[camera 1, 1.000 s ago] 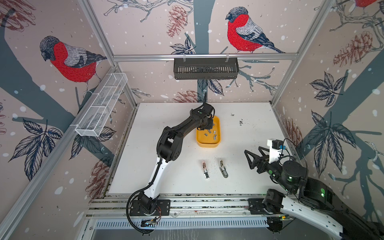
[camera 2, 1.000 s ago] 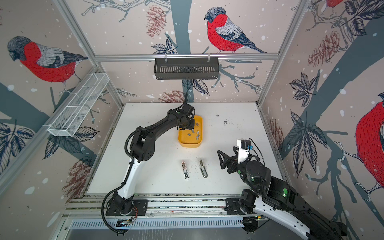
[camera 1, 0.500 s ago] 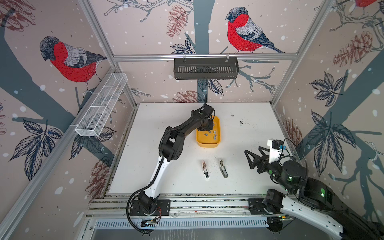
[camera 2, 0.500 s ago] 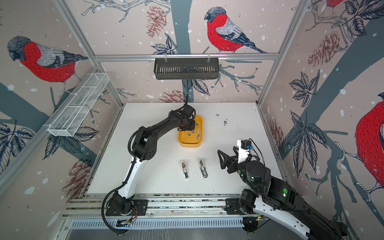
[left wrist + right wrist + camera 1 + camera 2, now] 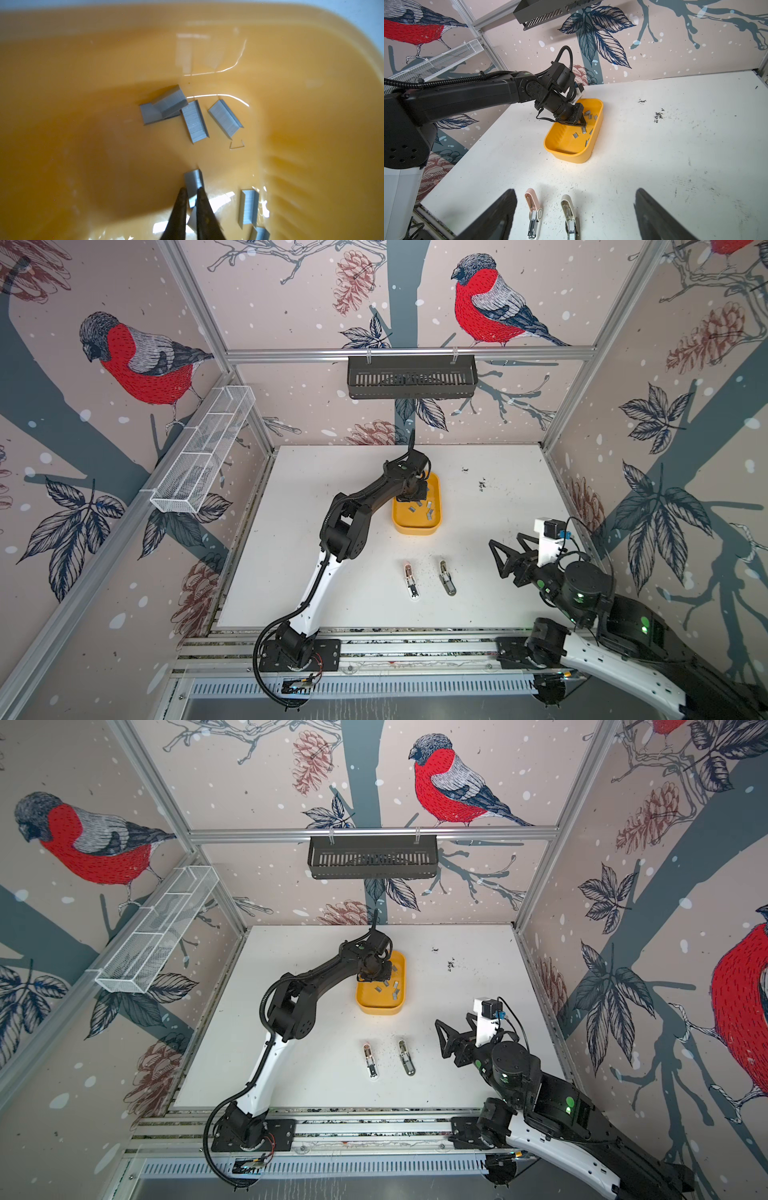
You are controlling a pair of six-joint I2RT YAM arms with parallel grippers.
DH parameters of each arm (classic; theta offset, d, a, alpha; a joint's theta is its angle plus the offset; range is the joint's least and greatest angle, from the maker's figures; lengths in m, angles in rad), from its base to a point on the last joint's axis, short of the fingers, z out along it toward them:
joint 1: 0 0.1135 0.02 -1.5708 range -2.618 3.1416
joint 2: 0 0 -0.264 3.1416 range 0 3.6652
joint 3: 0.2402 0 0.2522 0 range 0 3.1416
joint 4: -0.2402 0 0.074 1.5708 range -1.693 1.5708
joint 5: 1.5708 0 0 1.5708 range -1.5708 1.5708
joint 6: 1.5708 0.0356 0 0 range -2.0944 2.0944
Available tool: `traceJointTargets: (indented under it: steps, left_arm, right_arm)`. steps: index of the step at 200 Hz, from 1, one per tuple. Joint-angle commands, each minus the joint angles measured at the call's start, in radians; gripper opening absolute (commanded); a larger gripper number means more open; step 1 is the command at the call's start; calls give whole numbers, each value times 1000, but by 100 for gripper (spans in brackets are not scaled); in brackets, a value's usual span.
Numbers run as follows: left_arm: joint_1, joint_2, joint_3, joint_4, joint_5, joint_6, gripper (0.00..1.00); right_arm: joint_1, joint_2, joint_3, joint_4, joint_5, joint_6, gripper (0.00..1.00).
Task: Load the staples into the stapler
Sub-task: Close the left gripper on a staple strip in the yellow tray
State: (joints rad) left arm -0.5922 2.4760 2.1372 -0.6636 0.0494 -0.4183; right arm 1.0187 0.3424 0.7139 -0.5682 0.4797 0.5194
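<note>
Listing contents: L claw [image 5: 192,193] down inside yellow tray [image 5: 311,124], tips narrowed onto one staple strip [image 5: 193,179], which is pinched btw both fingers [image 5: 180,209]. Other staples [image 5: 195,121] lie loose on the tray floor: a cluster of grey strips just beyond the held one, two overlapping; more strips nr the ribbed tray wall; also one single staple [image 5: 236,145] on its own. Tray sits on white worktop [image 5: 307,506], towards the far middle. R claw [image 5: 575,190] spread wide, holding nothing, hovering over the worktop at front right. Two mini staplers lie opened, side by side but not touching, btw tray and front edge: pink stapler [image 5: 532,207] and beige stapler [image 5: 569,209].
</note>
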Motion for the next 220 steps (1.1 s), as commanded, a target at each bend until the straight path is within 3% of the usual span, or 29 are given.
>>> traceJointTargets:
  steps: [1, 89, 170, 188, 220]
  left_arm:
    - [5, 1, 9, -20, -19, 0, 11]
    - [8, 49, 67, -70, -52, 24, 9]
    - [9, 40, 96, -97, -121, 67, 0]
    - [10, 32, 90, -94, -126, 75, 12]
    - [9, 16, 76, -89, -120, 82, 14]
  right_arm:
    - [1, 1, 1, 18, 19, -11, 89]
    - [-2, 10, -1, 22, 20, -16, 89]
    - [-16, 18, -2, 27, 10, -22, 89]
    - [-20, 18, -2, 28, 9, -23, 89]
    - [-22, 18, -2, 28, 8, -24, 89]
